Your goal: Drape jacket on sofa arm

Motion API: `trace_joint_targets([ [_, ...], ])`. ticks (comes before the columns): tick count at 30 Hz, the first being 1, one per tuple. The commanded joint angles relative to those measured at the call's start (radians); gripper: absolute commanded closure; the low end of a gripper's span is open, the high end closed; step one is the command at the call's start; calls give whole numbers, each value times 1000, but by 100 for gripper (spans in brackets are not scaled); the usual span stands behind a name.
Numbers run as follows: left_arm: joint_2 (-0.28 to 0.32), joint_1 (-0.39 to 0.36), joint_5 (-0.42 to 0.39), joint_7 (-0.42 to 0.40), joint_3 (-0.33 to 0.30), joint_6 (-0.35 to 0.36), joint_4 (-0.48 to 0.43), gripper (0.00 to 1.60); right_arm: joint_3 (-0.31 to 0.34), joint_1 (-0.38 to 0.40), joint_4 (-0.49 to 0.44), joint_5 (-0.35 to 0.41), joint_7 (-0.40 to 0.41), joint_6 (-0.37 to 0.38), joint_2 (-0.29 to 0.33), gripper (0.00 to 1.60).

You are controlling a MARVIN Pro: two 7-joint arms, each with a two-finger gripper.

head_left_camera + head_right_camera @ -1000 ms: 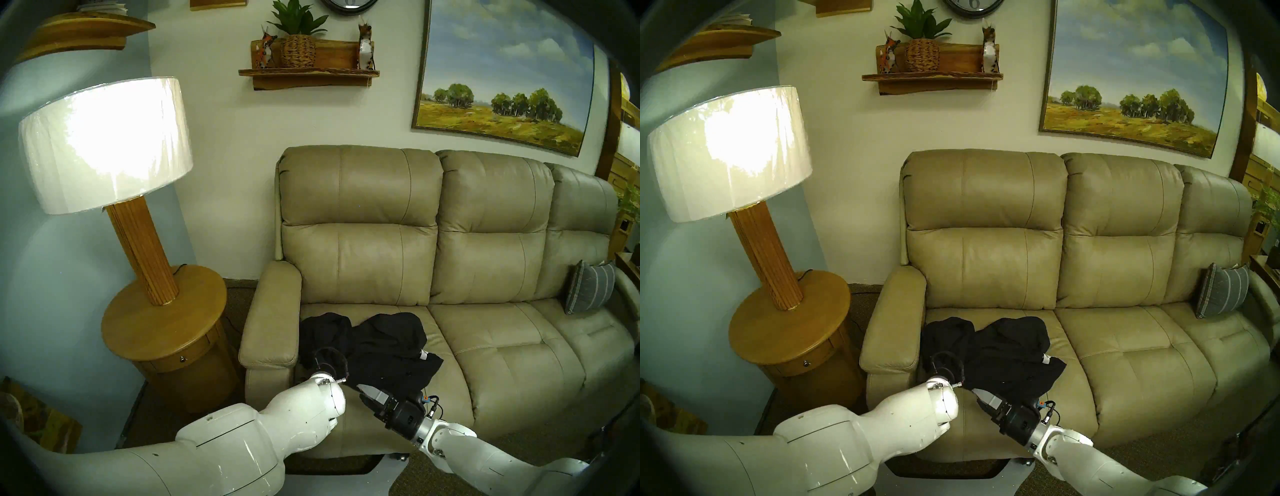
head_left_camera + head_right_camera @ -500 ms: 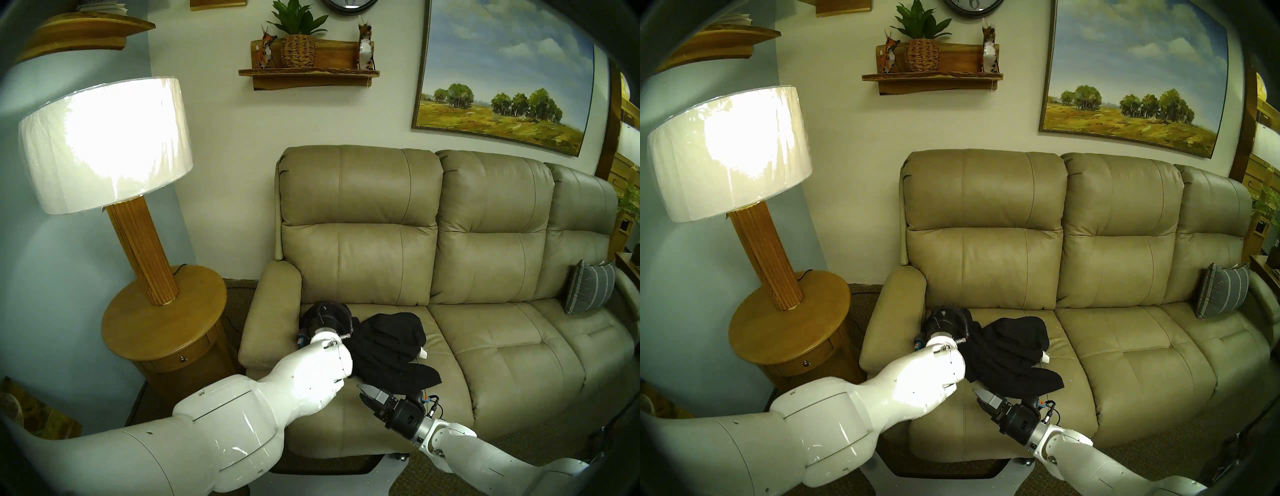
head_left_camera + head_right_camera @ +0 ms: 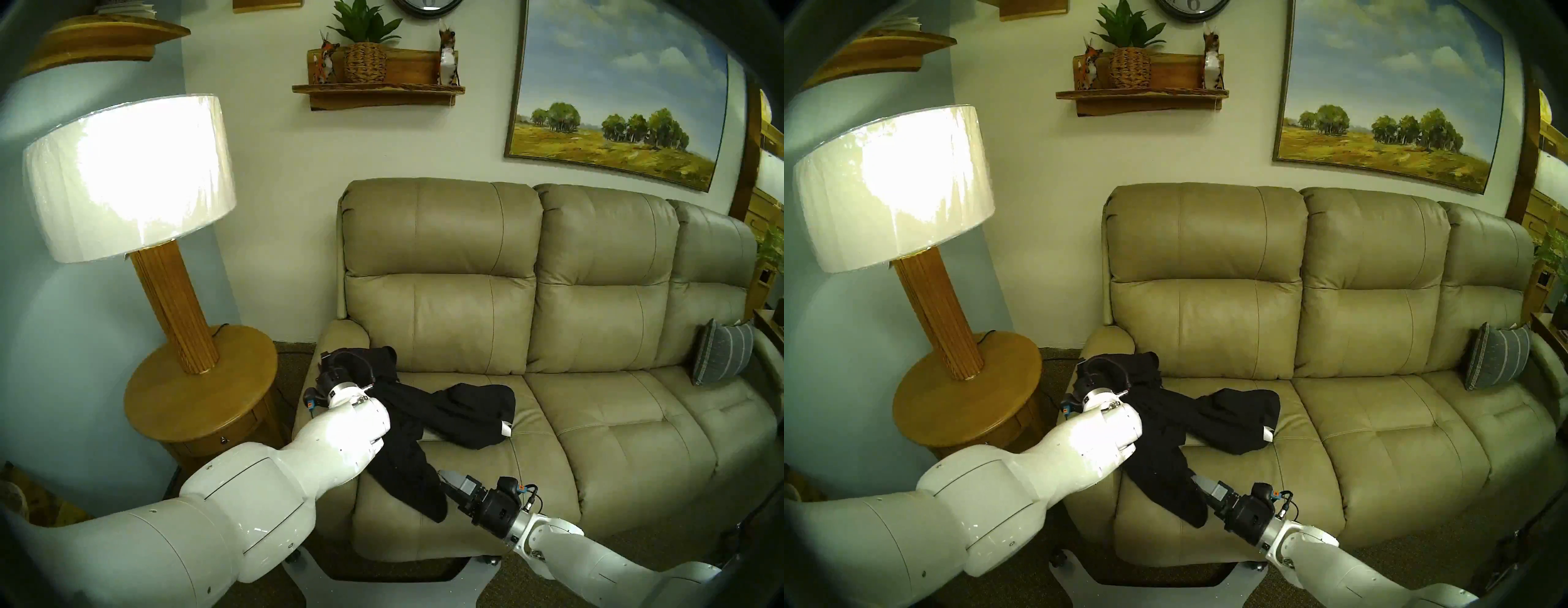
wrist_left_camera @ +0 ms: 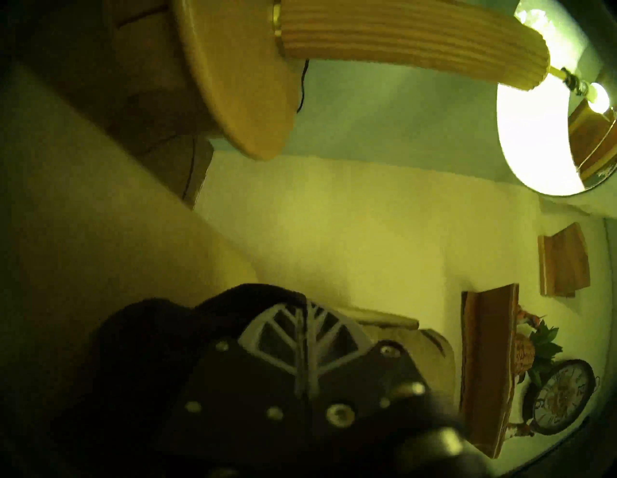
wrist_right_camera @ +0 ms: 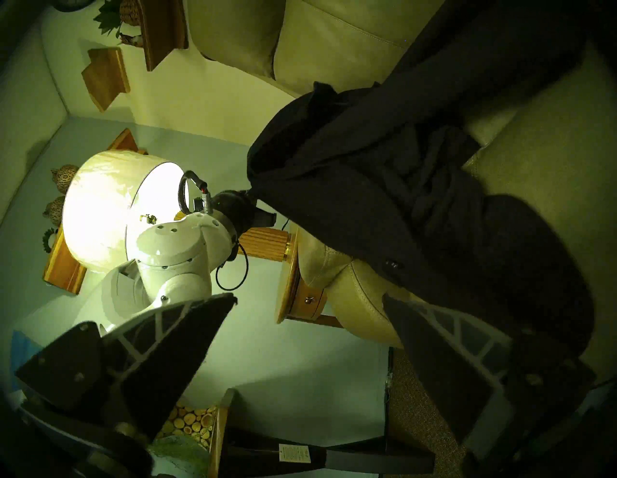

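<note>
The jacket (image 3: 449,407) is pinched at one edge by the left gripper (image 4: 309,320), whose jaws are closed tight on a fold of the black cloth; in the left wrist view dark fabric is seen bunched around the pressed-together fingers (image 4: 320,337). The held end is raised over the sofa arm (image 3: 335,339), at the armrest's rear half near the backrest. From there the garment slopes down across the inner edge of the armrest onto the left seat cushion (image 3: 479,479). Most of it is spread on that cushion, with the white tag (image 3: 506,428) lying toward the cushion's right edge and one loose end reaching toward its front edge.

An edge grip seems chosen so that the cloth trails behind and is laid over the padded top as the hand crosses it. The task is judged to be under way but not done: only a small part of the fabric is above the armrest.

The right gripper (image 3: 445,482) is held wide open and empty just beside the jacket's front end, by the seat's front edge. Whether it touches the cloth cannot be told. The side table (image 3: 178,407) and lamp (image 3: 127,178) stand close beyond the armrest's outer edge, so a long carry is judged to risk contact.
</note>
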Motion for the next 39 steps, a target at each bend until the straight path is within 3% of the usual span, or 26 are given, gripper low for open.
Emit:
trace_joint_targets([
  [1, 65, 22, -31, -114, -85, -119, 10, 160, 1, 3, -11, 2, 8, 3, -1, 0],
  [5, 83, 90, -31, -188, -163, -207, 34, 160, 2, 3, -12, 1, 9, 5, -2, 0],
  [12, 105, 169, -31, -239, -290, -261, 57, 160, 3, 2, -14, 1, 10, 8, -1, 0],
  [20, 128, 228, -31, -213, -410, -249, 14, 160, 5, 1, -17, 0, 12, 13, 0, 0],
  [25, 118, 274, -12, -203, -436, -214, -75, 160, 6, 0, -17, -1, 12, 15, 0, 0],
  [26, 114, 282, -10, -218, -444, -212, -93, 127, 6, 0, -17, -1, 12, 15, 0, 0],
  [28, 109, 299, 10, -224, -438, -207, -125, 84, 7, 0, -16, -1, 12, 16, -1, 0],
  [29, 107, 309, 17, -230, -439, -207, -145, 37, 7, 0, -16, -1, 12, 16, -1, 0],
  [30, 105, 316, 22, -234, -441, -208, -160, 0, 7, 0, -16, -2, 12, 16, -1, 0],
  [39, 70, 408, 83, -258, -425, -196, -300, 0, 9, 1, -13, -3, 10, 18, -2, 0],
])
